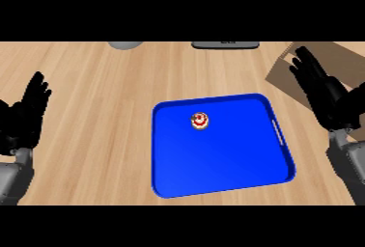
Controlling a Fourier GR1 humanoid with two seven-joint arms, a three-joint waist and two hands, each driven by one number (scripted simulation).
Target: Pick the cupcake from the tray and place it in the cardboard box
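Cupcake point(200, 121): I see it upper-centre on tray point(214, 164), away from rims.
Box point(285, 77): beside tray's far-right corner.
L hand point(25, 116): fingers straight, holds nothing.
R hand point(324, 91): fingers straight, over box.

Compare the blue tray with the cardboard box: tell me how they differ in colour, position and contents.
The blue tray is bright blue; the cardboard box is brown. The tray lies whole in view at the counter's middle; the box sits at the far right, cut by the edge and partly hidden by the right hand. The tray holds the cupcake; no cupcake shows in the box. Both rest on the wooden counter.
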